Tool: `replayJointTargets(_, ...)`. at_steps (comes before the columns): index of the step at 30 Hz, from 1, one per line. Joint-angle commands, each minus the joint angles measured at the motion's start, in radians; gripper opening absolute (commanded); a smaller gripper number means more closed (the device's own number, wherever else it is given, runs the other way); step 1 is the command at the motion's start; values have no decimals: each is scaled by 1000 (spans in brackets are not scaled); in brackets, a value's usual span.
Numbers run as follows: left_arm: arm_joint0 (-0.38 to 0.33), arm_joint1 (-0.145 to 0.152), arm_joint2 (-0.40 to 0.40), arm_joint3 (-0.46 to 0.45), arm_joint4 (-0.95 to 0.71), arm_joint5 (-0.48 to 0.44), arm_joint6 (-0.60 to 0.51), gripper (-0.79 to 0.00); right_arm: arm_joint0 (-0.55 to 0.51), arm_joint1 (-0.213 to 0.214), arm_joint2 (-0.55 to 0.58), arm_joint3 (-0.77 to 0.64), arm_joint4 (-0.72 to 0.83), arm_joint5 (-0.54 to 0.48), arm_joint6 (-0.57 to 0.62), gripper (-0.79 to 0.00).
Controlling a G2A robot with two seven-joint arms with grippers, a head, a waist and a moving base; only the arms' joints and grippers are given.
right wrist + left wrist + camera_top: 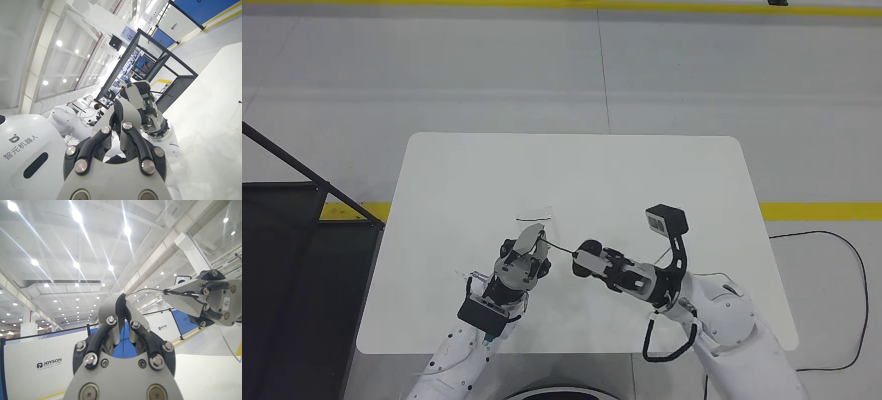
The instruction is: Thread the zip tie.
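A thin black zip tie point(560, 247) spans the short gap between my two grippers, above the white table point(642, 170). My left gripper point(539, 241) is shut on one end. In the left wrist view the strap point(145, 291) leaves my left gripper point(123, 297) at its tips, and more of it runs down between the fingers. The far end is pinched in my right gripper point(166, 292), which is also shut. In the right wrist view my right gripper point(116, 103) faces the left gripper point(132, 89), with a strap tail point(162, 93) sticking out beside it.
A second thin dark strip point(535, 215) lies flat on the table just beyond the grippers. A black metal frame point(282, 190) stands off the table's left side. The table's back half is bare.
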Motion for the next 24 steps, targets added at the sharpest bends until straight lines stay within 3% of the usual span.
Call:
replayJointTargets(1, 0, 0, 0, 0, 0, 0, 0, -785, 4, -1, -3, 0, -5, 8, -4, -785)
replayJointTargets(24, 0, 0, 0, 0, 0, 0, 0, -785, 31, -4, -24, 5, -75, 76, -30, -785)
